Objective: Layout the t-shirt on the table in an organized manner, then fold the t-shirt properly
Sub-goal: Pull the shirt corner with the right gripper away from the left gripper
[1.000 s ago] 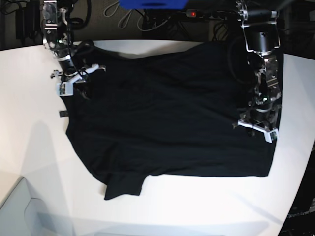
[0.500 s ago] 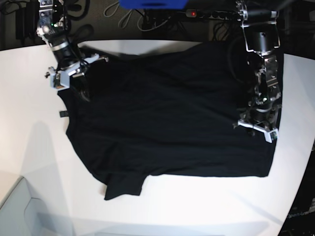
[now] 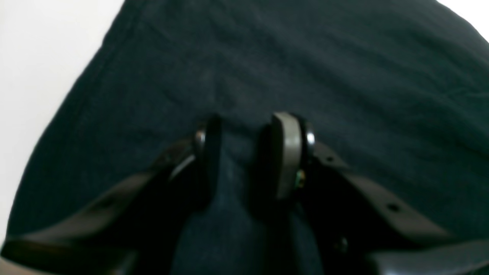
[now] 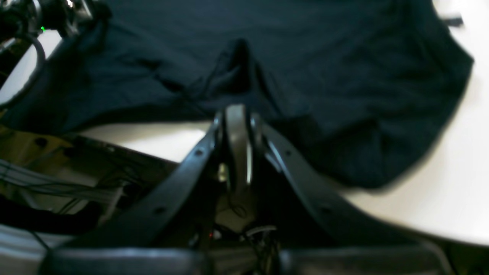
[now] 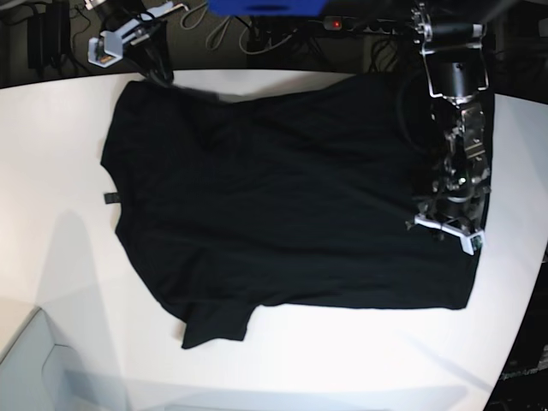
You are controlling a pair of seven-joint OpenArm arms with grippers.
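The black t-shirt (image 5: 291,197) lies spread on the white table (image 5: 51,171), one sleeve (image 5: 214,324) pointing to the near edge. A small dark tag (image 5: 110,199) sits by its left side. My right gripper (image 5: 163,73) is at the table's back-left edge; in the right wrist view it (image 4: 237,109) is shut on nothing, with the t-shirt (image 4: 305,57) lying on the table beyond the tips. My left gripper (image 5: 443,229) rests on the shirt's right side. In its wrist view the fingers (image 3: 284,152) stand a little apart with the flat t-shirt (image 3: 344,76) showing through the gap of the gripper (image 3: 248,122).
Cables and a power strip with a red light (image 5: 338,24) lie behind the table, beside a blue object (image 5: 265,7). A pale bin (image 5: 34,360) stands at the near left corner. The table's curved edge (image 5: 522,325) runs close to the shirt's right hem.
My right gripper has travelled up and back to the table's rear edge, leaving the shirt's upper-left corner on the table. The left arm has stayed put.
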